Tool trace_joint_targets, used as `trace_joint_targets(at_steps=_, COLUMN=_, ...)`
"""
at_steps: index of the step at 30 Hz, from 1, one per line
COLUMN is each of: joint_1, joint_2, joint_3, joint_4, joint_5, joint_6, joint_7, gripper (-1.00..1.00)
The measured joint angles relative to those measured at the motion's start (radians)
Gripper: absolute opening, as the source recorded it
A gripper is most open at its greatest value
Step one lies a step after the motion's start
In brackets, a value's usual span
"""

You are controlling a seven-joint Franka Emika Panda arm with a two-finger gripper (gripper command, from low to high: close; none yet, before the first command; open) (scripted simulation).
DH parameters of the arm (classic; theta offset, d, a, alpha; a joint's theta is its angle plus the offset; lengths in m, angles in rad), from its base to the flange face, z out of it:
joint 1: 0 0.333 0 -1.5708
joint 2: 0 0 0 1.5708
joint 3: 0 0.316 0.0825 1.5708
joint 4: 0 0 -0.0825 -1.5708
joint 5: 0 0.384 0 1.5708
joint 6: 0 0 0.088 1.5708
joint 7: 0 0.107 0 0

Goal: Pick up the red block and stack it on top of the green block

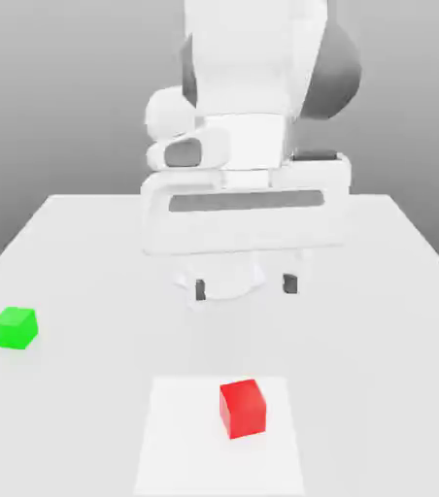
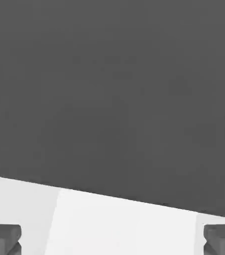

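The red block (image 1: 242, 408) rests on a white square patch (image 1: 185, 456) near the table's front. Far off at the exterior view's left sits the green block (image 1: 15, 327), alone on the table. My gripper (image 1: 245, 285) hangs above the table's middle, behind the red block, open with nothing between its dark fingertips (image 1: 200, 288). In the hand view the two fingertips (image 2: 3, 236) stand wide apart over the pale table, and my gripper (image 2: 112, 238) holds nothing.
The white table (image 1: 379, 320) stretches wide around both blocks. The arm's bulky white body (image 1: 248, 116) rises over the table's back half. A dark floor (image 2: 109, 89) lies beyond the table's edge in the hand view.
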Motion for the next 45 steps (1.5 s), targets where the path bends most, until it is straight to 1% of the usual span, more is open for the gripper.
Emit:
trace_joint_targets(at_steps=5, joint_1=0.012, joint_2=0.181, joint_3=0.005, joint_4=-0.088, joint_5=-0.006, joint_6=0.111, joint_7=-0.038, gripper=0.00)
trace_joint_targets(at_steps=10, joint_1=0.010, joint_2=0.362, joint_3=0.007, joint_4=-0.074, joint_5=-0.002, joint_6=0.261, joint_7=-0.046, gripper=0.00)
trace_joint_targets(at_steps=11, joint_1=0.009, joint_2=0.398, joint_3=0.008, joint_4=-0.069, joint_5=-0.001, joint_6=0.291, joint_7=-0.047, gripper=-1.00)
trace_joint_targets(at_steps=18, joint_1=0.008, joint_2=0.406, joint_3=0.010, joint_4=-0.068, joint_5=-0.004, joint_6=0.297, joint_7=-0.044, gripper=-1.00)
trace_joint_targets(at_steps=24, joint_1=0.006, joint_2=0.216, joint_3=0.009, joint_4=-0.096, joint_5=-0.007, joint_6=0.135, joint_7=-0.043, gripper=-1.00)
trace_joint_targets(at_steps=28, joint_1=-0.134, joint_2=0.165, joint_3=-0.046, joint_4=-0.098, joint_5=-0.030, joint_6=0.089, joint_7=-0.179, gripper=-1.00)
trace_joint_targets(at_steps=39, joint_1=-0.486, joint_2=0.100, joint_3=-0.272, joint_4=-0.088, joint_5=-0.080, joint_6=0.022, joint_7=-0.679, gripper=-1.00)
trace_joint_targets(at_steps=45, joint_1=-0.648, joint_2=0.073, joint_3=-0.406, joint_4=-0.084, joint_5=-0.094, joint_6=-0.011, joint_7=-0.962, gripper=-1.00)
